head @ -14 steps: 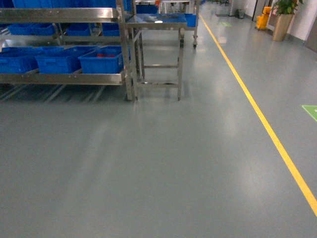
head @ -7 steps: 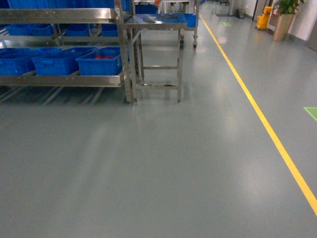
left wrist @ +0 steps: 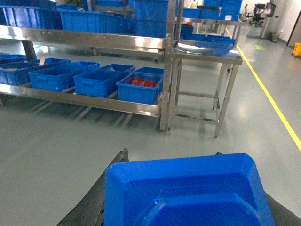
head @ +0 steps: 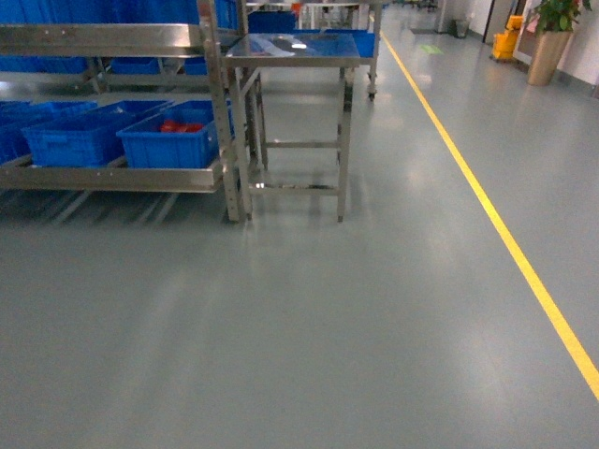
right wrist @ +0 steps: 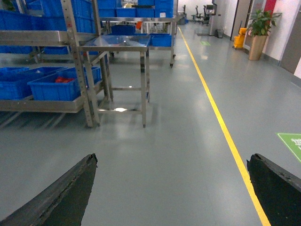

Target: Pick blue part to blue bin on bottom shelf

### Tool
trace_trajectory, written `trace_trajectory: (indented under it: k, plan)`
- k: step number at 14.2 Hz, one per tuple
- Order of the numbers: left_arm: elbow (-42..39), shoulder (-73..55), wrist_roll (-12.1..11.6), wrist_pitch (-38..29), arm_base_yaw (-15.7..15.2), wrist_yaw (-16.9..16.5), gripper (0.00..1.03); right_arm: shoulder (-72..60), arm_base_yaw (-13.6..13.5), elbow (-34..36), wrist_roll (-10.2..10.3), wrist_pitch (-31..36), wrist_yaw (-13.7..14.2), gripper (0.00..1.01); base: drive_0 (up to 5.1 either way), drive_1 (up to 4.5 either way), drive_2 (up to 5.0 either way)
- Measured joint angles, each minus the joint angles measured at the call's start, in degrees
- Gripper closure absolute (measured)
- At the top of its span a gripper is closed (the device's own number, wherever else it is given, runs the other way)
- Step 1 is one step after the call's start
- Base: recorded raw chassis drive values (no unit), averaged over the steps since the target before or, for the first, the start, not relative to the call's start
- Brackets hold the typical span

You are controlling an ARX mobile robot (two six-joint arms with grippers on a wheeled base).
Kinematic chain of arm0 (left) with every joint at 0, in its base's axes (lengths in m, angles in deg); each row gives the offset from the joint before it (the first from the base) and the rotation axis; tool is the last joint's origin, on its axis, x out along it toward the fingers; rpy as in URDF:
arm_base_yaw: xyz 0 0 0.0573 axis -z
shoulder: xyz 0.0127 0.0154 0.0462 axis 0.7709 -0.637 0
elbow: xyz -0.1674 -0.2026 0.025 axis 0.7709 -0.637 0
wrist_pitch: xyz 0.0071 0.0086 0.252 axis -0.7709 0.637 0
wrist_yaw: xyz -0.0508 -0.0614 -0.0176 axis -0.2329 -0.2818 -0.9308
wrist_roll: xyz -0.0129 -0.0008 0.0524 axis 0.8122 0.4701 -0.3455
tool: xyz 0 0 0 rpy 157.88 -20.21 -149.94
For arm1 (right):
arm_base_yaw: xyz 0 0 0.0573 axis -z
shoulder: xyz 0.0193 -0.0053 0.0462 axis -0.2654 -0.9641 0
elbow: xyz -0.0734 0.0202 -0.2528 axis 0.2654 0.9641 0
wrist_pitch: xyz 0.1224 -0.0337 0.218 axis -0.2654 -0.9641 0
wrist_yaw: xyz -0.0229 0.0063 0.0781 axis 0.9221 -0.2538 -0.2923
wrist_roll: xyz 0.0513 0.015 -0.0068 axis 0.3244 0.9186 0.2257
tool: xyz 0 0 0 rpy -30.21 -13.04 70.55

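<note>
In the left wrist view my left gripper is shut on the blue part, a wide blue plastic piece with bevelled corners that fills the space between the dark fingers. The bottom shelf of the steel rack stands ahead on the left and holds a row of blue bins. The rightmost bin holds red pieces. My right gripper hangs open over bare floor with nothing between its fingers. Neither gripper shows in the head view.
A steel table stands just right of the rack's corner post. A yellow floor line runs along the right. A potted plant and a yellow mop bucket stand far back. Grey floor lies between me and the rack.
In the head view the rack and table have grown larger and slid lower and slightly left, so the base has rolled closer to them.
</note>
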Motion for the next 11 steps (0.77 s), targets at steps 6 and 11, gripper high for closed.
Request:
trace_trajectory:
  k: [6, 11]
  plan:
    - [0.0, 0.1, 0.0, -0.2, 0.0, -0.1, 0.59, 0.0, 0.0, 0.0, 0.0, -0.2, 0.0, 0.03, 0.0, 4.28, -4.3]
    - [0.0, 0.1, 0.0, -0.2, 0.0, 0.0, 0.59, 0.0, 0.0, 0.0, 0.0, -0.1, 0.0, 0.03, -0.1, 4.23, -4.3]
